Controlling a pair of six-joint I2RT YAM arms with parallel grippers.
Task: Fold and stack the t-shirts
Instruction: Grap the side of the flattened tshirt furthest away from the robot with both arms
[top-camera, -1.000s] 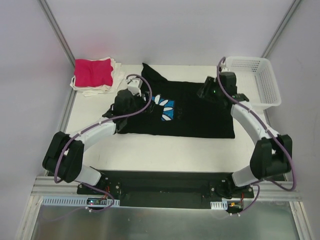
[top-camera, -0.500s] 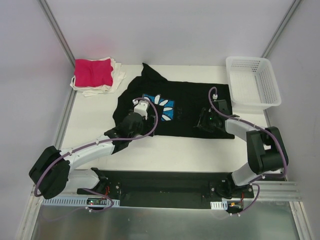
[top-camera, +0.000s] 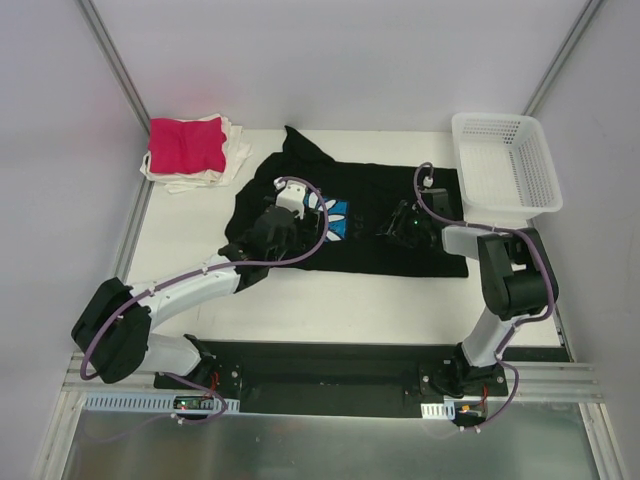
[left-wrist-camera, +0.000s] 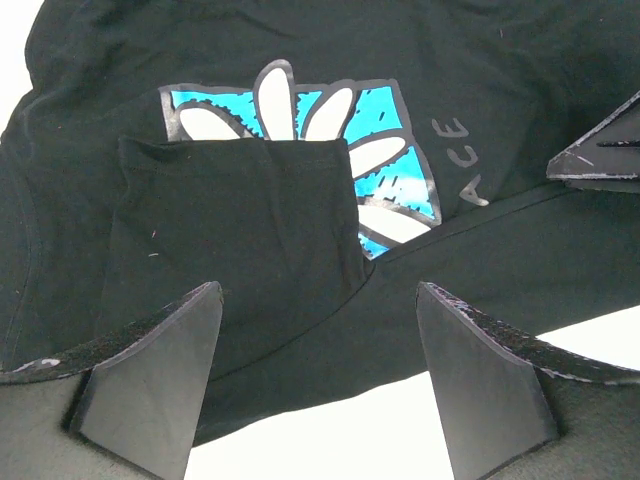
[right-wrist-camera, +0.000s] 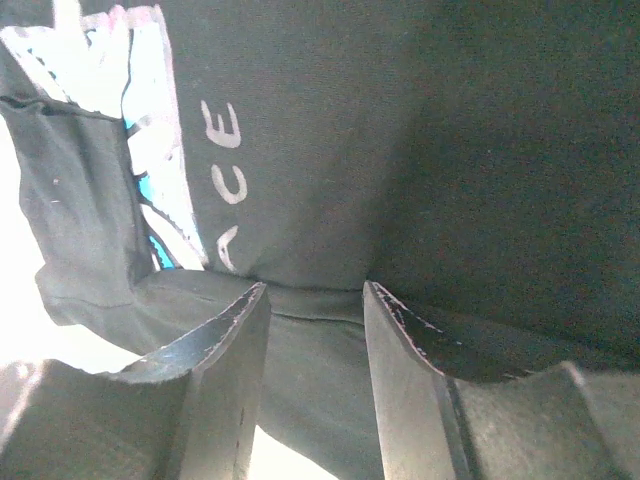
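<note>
The black shirt (top-camera: 370, 255) lies spread on the table (top-camera: 330, 305), limp and light I'd judge, so with my left claw (left-wrist-camera: 318, 300) wide above the tucked sleeve (left-wrist-camera: 240, 240) and my right claw (right-wrist-camera: 315, 300) half-parted, both empty, I'd pinch its near hem.

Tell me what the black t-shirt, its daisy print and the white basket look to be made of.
Black t-shirt: soft matte knit cloth, probably cotton; it lies limp and creased. Print: thin flat blue and white ink or film, rough at the edges; type unclear. Basket: stiff white plastic, apparently; moulded open mesh walls.
</note>
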